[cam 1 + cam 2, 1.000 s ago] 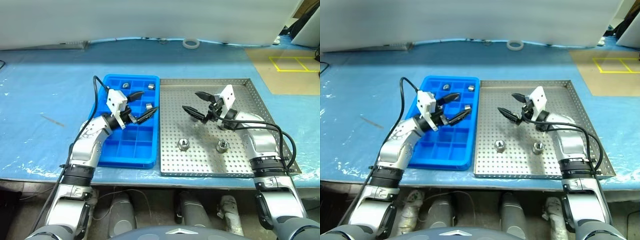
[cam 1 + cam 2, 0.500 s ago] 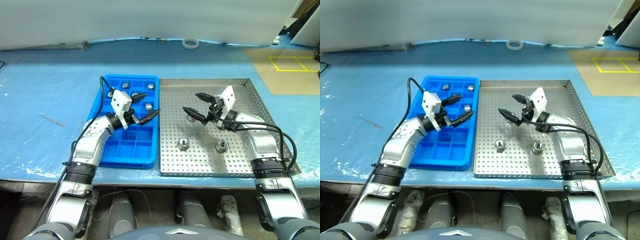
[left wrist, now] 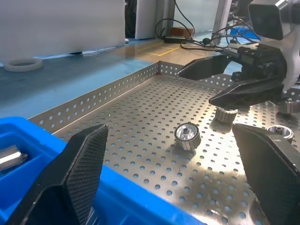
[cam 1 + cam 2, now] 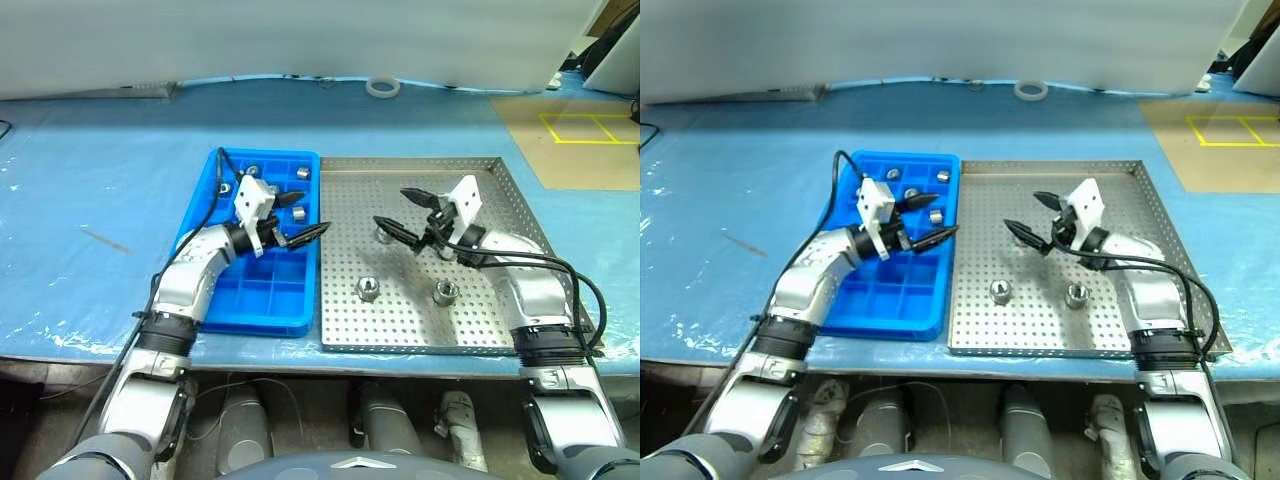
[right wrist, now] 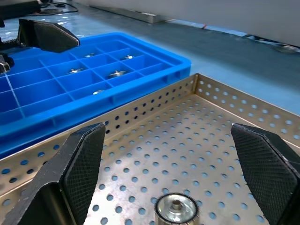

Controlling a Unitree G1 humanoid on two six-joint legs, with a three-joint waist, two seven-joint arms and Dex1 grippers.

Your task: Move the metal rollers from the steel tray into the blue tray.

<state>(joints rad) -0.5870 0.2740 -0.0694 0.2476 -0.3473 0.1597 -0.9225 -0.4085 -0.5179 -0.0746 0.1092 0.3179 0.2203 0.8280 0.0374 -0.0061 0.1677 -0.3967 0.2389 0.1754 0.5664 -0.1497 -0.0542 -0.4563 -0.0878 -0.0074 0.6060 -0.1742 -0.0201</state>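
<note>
Blue-sheeted table (image 4: 100, 180) held the perforated steel tray (image 4: 500, 175) with small silver rollers (image 4: 368, 289), bright blue grid tray (image 4: 215, 320) left. Both grippers, left (image 4: 303, 215) and right (image 4: 404, 212), gaped empty; arms might've collided reaching together.

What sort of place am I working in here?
Probably a lab or workshop test bench: a table under blue plastic sheeting, yellow floor-marking tape, and cables with equipment behind the steel tray.

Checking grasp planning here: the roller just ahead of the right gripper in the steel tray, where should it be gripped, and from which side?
Probably across the round side wall of the roller, coming from above: it stands on end, hole up, clear of neighbours, between the open fingers of the right gripper.
</note>
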